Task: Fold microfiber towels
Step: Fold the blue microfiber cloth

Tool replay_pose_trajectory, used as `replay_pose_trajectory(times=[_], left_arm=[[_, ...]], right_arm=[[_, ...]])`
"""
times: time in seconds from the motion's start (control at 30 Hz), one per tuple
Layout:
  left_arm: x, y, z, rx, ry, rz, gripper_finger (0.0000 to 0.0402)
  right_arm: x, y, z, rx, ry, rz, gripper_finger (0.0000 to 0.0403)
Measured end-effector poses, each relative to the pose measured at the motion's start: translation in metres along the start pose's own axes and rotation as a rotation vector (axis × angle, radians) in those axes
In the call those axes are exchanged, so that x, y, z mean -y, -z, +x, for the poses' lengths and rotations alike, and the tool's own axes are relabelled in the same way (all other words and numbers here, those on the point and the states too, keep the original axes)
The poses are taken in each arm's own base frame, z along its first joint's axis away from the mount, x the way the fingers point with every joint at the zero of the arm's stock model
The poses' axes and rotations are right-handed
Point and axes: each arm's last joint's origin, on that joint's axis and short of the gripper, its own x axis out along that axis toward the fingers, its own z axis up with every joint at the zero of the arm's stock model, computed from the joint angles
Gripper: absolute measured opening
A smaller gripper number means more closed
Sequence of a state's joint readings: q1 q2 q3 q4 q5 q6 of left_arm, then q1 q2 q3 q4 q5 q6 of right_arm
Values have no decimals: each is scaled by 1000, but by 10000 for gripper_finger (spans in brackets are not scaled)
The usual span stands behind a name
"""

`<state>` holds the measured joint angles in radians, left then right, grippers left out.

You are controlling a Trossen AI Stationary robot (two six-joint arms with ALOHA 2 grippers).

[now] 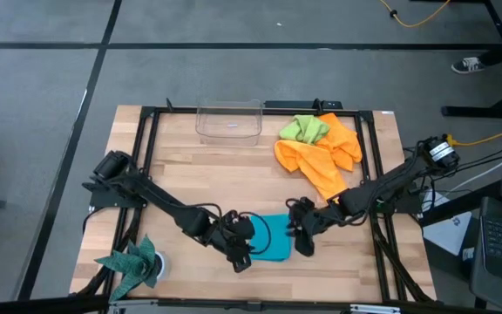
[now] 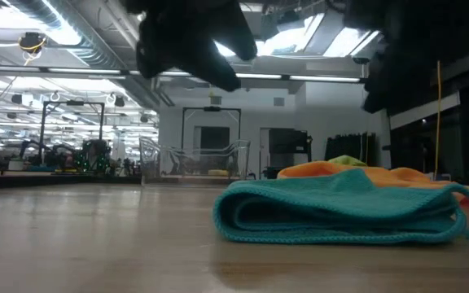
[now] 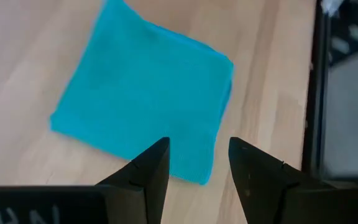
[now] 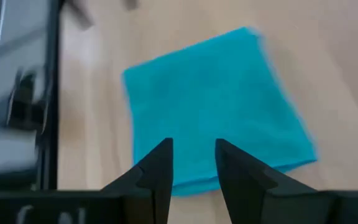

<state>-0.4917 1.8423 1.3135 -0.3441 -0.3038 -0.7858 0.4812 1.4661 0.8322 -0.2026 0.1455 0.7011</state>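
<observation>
Folded into a neat square, the turquoise towel (image 1: 271, 238) lies on the tabletop (image 1: 234, 170) between the left tool (image 1: 239, 254) and right tool (image 1: 303, 243), both hovering spread and empty; next seems to be grasping the turquoise towel with both tools.

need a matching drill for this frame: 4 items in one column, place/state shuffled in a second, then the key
Items
1. turquoise towel
2. lime-green towel
3. clear bin
4. dark green spiky-leaved potted plant

Place or state
A. near left corner of the table, beside the left arm's base
B. folded flat at the near edge, between the left gripper and right gripper, both open
C. far edge, middle, nothing visible in it
D. bunched on the orange towels near the far right corner

Pairs: 1-B, 2-D, 3-C, 4-A
</observation>
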Motion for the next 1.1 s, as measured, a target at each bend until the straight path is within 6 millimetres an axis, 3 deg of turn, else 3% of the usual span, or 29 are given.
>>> replay_pose_trajectory(times=[0.17,0.37,0.53,0.77,0.9,1.1], left_arm=[[11,5,14,-17,128,116,157],[14,-3,16,20,219,151,157],[7,-6,20,-35,235,119,168],[-2,-1,28,-102,199,178,226],[-1,2,28,-82,173,286,252],[7,11,26,-17,103,563,254]], right_arm=[[-15,11,4,-41,-102,-230,122],[-25,13,7,12,-151,-308,126],[-24,14,13,-1,-131,-237,182],[-24,20,30,-15,-117,-203,294],[-23,23,39,-22,-110,-260,311],[-20,34,56,-62,-87,-358,306]])
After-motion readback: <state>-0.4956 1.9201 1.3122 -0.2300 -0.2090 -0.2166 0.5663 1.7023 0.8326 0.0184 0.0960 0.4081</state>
